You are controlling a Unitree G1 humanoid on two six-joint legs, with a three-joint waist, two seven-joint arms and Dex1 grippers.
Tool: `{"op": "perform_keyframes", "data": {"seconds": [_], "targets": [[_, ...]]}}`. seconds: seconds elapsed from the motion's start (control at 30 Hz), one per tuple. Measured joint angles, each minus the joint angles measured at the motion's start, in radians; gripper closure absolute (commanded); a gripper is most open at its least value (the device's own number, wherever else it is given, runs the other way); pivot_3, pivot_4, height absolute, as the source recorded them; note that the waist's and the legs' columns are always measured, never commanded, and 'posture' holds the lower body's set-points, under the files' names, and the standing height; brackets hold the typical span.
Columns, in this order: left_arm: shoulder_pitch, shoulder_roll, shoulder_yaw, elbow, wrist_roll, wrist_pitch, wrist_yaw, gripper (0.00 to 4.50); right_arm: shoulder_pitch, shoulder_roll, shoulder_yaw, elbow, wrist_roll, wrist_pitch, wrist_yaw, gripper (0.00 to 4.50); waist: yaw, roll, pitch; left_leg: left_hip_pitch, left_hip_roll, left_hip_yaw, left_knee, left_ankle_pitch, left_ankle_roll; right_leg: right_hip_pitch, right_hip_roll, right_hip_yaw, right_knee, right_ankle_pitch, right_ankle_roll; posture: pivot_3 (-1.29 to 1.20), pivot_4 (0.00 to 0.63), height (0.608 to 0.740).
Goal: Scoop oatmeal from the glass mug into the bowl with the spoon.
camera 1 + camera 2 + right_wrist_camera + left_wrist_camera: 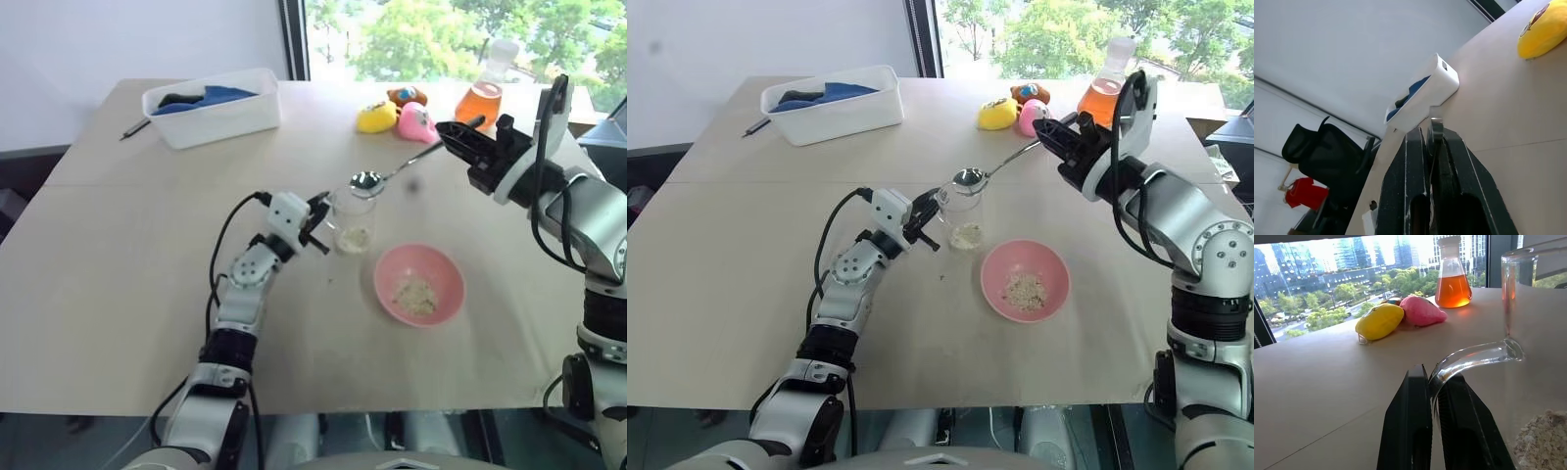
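From the head, the right tool (453, 128) grips the spoon (390, 174) above the glass mug (351, 221), beside the pink bowl (419, 284) on the worktop (118, 274). The left wrist view shows the left tool (1436, 382) clenched on the mug's handle, oatmeal (1542, 435) inside. The right wrist view shows a white tub (1425, 93).

- Left arm (243, 294): slim silver-grey segments with black joint rings and a white block at the wrist
- A black cable (227, 235) loops beside that arm
- Right arm (1176, 220): bulkier rounded silver-grey shells, black cables arching over the wrist
- Left gripper (1436, 396) and right gripper (1431, 142): two flat matte-black tapering fingers each
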State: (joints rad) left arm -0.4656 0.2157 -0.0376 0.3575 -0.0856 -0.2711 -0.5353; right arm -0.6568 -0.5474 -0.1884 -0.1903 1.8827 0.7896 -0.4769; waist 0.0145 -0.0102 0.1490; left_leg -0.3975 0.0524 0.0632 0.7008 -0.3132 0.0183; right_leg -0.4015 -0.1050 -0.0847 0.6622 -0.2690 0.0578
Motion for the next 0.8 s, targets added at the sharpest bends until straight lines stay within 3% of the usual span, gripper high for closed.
{"op": "perform_keyframes", "data": {"seconds": [0.3, 0.43, 0.63, 0.8], "targets": [[0.011, 0.000, -0.008, -0.020, 0.007, 0.000, 0.017, 4.44, -0.087, -0.017, 0.115, 0.009, -0.193, 0.101, 0.115, 4.50, 0.000, 0.000, 0.000, 0.000, 0.000, 0.000, 0.000, 0.000, 0.000, 0.000, 0.000, 0.000, 0.000, 0.000, 0.000, 0.00, 0.150, 0.740], [0.011, 0.001, -0.008, -0.021, 0.007, 0.001, 0.019, 4.50, -0.106, -0.010, 0.136, 0.007, -0.238, 0.125, 0.146, 3.20, -0.001, 0.000, 0.000, 0.000, 0.000, 0.000, 0.000, 0.000, 0.000, 0.000, 0.000, 0.000, 0.000, 0.000, 0.000, 0.00, 0.150, 0.740], [0.011, 0.001, -0.008, -0.021, 0.007, 0.002, 0.019, 4.50, -0.117, 0.009, 0.137, 0.001, -0.280, 0.130, 0.174, 0.18, -0.001, 0.000, 0.000, 0.000, 0.000, 0.000, 0.000, 0.000, 0.000, 0.000, 0.000, 0.000, 0.000, 0.000, 0.000, 0.00, 0.150, 0.740], [0.011, 0.001, -0.008, -0.021, 0.007, 0.002, 0.019, 4.50, -0.121, 0.016, 0.119, 0.002, -0.284, 0.126, 0.177, 0.18, -0.001, 0.000, 0.000, 0.000, 0.000, 0.000, 0.000, 0.000, 0.000, 0.000, 0.000, 0.000, 0.000, 0.000, 0.000, 0.00, 0.150, 0.740]]}}
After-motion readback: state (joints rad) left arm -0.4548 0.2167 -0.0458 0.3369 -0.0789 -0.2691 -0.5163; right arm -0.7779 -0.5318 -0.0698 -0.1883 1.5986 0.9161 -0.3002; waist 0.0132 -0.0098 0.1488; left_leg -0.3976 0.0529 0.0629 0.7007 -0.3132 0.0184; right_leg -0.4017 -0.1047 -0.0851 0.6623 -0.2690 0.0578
